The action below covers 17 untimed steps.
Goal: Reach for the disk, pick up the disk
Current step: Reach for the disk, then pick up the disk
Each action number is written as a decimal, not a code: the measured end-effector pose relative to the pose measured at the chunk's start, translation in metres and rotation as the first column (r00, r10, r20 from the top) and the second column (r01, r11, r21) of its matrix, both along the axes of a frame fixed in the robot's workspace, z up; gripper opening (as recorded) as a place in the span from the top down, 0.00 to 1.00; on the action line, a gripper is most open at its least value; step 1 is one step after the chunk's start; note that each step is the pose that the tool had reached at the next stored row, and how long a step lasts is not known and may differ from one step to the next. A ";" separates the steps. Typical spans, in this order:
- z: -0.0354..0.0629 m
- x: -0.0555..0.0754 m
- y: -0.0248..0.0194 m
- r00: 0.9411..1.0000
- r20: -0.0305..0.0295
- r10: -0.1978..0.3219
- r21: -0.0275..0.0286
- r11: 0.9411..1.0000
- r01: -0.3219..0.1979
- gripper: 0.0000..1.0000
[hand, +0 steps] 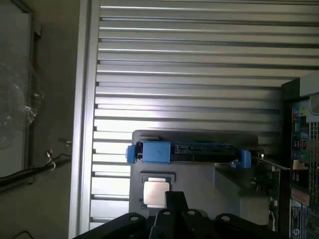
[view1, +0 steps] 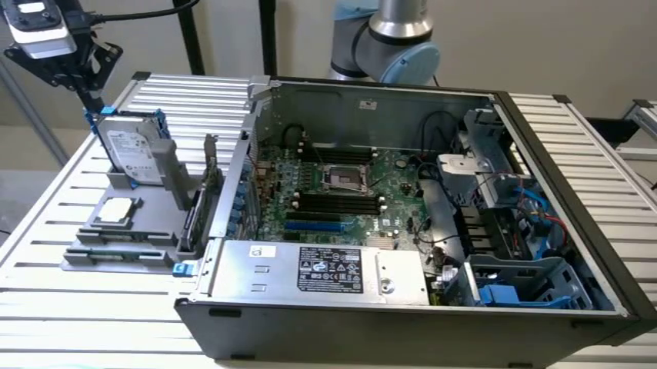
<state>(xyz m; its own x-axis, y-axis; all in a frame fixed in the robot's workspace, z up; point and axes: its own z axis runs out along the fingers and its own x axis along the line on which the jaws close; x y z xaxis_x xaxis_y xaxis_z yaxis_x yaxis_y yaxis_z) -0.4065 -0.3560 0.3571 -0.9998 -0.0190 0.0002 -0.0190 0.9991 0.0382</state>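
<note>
The gripper (view1: pixel 91 98), fingers pressed together and holding nothing, hangs just above an upper corner of the disk (view1: pixel 135 147). We judge the reach incomplete and the disk not yet grasped. To do this step well, we centre the gripper over the disk's top edge, keep it square to the flat faces, and part the fingers before descending, since closed fingers would strike the blue frame (hand: pixel 155 152). The disk stands upright in a slot of the grey stand (view1: pixel 154 234); a square chip (view1: pixel 116 209) lies flat in a recess of the same stand. Farther off, on the slatted table (view1: pixel 585 138), the open computer case (view1: pixel 411 327) holds a circuit board (view1: pixel 349 192) and a silver box (view1: pixel 323 269).
</note>
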 end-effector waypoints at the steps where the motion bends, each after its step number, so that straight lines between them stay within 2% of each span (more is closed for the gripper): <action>1: 0.0001 -0.002 0.0040 1.000 0.000 0.000 0.000 1.000 0.000 0.89; 8: 0.0001 -0.011 0.0320 1.000 0.000 0.000 0.000 1.000 0.000 0.89; 9: 0.0001 -0.013 0.0334 1.000 0.000 0.001 0.000 1.000 -0.001 0.89; 17: 0.0001 -0.013 0.0336 1.000 0.000 0.005 0.000 1.000 -0.005 0.89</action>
